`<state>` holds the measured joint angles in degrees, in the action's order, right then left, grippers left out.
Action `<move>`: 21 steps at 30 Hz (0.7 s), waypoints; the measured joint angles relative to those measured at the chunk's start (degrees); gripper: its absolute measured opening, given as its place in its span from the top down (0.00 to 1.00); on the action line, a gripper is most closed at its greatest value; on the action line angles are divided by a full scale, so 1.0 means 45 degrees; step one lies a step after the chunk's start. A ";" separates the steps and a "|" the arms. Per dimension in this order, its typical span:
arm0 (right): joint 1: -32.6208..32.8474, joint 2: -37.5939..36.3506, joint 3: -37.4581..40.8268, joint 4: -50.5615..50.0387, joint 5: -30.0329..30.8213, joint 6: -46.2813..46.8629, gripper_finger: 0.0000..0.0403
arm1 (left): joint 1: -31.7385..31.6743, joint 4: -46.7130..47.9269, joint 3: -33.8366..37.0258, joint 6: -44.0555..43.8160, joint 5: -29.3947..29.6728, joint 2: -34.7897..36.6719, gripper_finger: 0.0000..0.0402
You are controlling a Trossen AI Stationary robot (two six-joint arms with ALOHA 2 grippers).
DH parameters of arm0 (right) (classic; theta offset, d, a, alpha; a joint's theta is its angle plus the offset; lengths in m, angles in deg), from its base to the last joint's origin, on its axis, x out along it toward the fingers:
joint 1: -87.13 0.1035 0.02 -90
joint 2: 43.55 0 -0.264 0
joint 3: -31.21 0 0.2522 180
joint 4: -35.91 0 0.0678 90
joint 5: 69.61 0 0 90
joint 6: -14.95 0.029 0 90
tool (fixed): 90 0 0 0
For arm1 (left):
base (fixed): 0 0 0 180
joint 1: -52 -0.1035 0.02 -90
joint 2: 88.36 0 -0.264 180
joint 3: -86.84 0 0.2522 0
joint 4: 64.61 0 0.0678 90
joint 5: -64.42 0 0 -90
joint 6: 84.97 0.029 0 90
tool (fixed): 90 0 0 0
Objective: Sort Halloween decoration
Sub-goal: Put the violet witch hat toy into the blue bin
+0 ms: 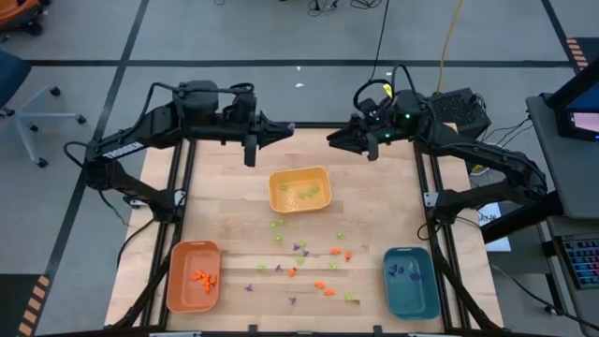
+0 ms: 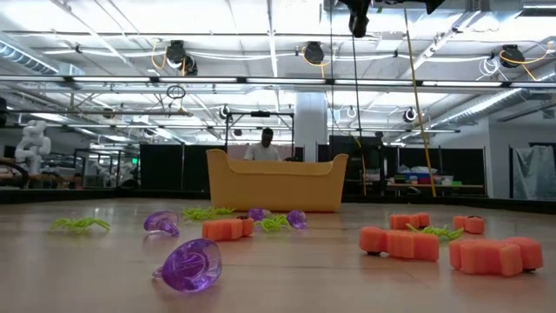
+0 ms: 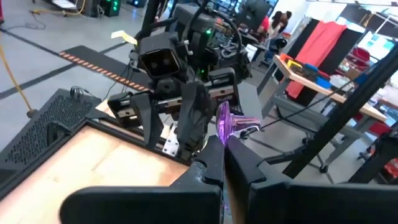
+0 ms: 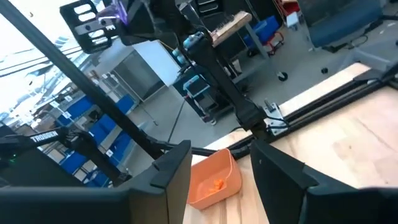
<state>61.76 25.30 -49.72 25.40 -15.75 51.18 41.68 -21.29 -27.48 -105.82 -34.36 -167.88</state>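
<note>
My left gripper (image 1: 286,128) sits high over the table's far edge, fingers (image 3: 214,163) clamped on a purple piece (image 3: 231,127) that pokes out past the tips. It's a thin pinch, so I reckon a jolt could flick it loose over the floor. Facing it, my right gripper (image 1: 333,139) hangs with its fingers (image 4: 171,171) apart and nothing between them. Well below both, the loose decorations (image 1: 298,264) lie scattered on the table (image 1: 374,211) between the orange tray (image 1: 193,275), yellow tray (image 1: 299,190) and teal tray (image 1: 411,281). If I hand this over, a mistimed release drops it.
</note>
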 joint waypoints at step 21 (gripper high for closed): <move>0.0186 -0.0300 -0.0005 0.1001 0.0032 -0.0978 0.61 | 0.0517 0.1443 0.0000 0.0940 -0.0393 -0.0005 1.00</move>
<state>62.60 23.95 -49.75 29.90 -15.61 46.78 44.01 -14.80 -27.48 -101.59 -36.13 -167.91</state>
